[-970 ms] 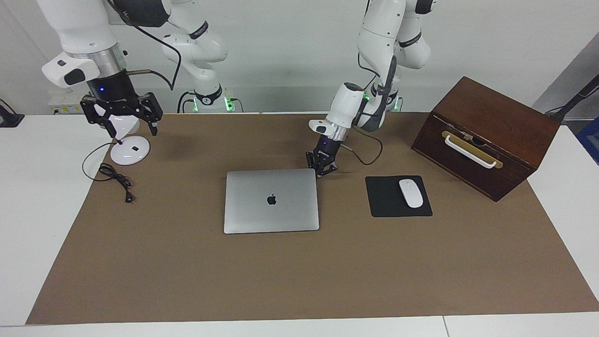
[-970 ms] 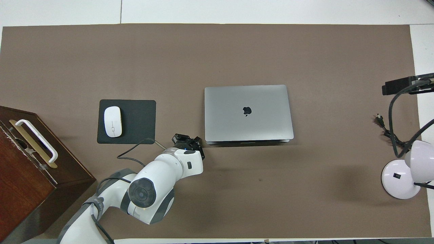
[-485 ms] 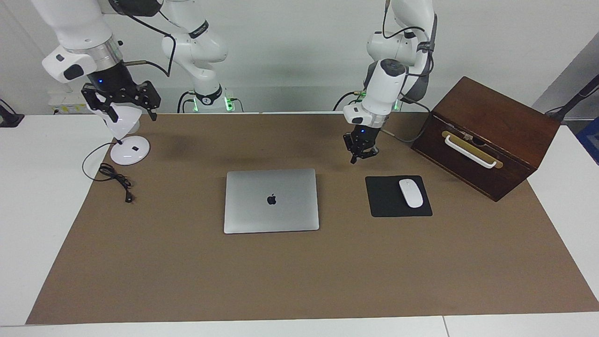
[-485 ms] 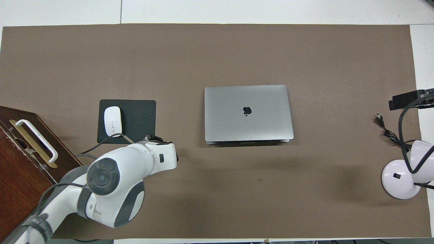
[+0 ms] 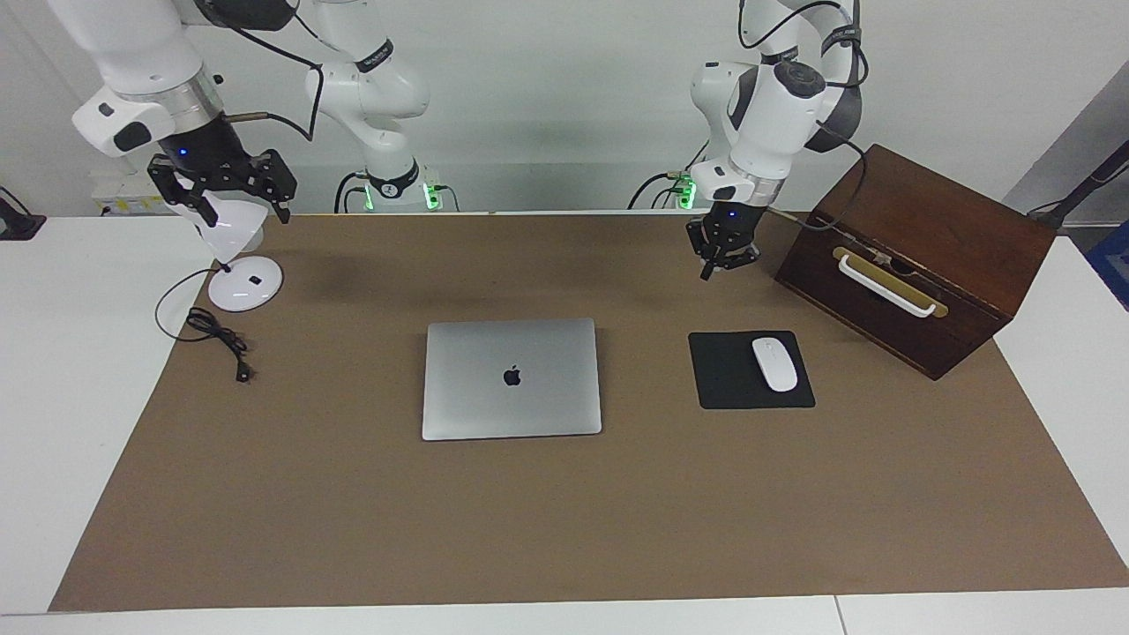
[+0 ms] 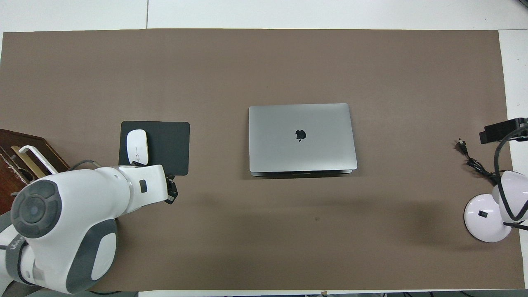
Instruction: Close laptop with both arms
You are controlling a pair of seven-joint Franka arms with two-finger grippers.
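Note:
The silver-grey laptop (image 5: 512, 379) lies shut and flat on the brown mat, dark apple logo up; it also shows in the overhead view (image 6: 302, 137). My left gripper (image 5: 721, 261) hangs in the air with its fingers together, near the mouse pad's edge on the robots' side, clear of the laptop. In the overhead view the left arm (image 6: 74, 227) covers most of it. My right gripper (image 5: 222, 192) is open and empty, up over the white lamp at the right arm's end of the table.
A black mouse pad (image 5: 736, 388) with a white mouse (image 5: 773, 363) lies beside the laptop. A dark wooden box (image 5: 917, 256) with a white handle stands at the left arm's end. A white desk lamp (image 5: 242, 284) and its black cord (image 5: 216, 335) sit at the right arm's end.
My left gripper has lifted away from the laptop's corner nearest the robots and swung toward the wooden box. My right gripper has shifted a little. The laptop has not moved.

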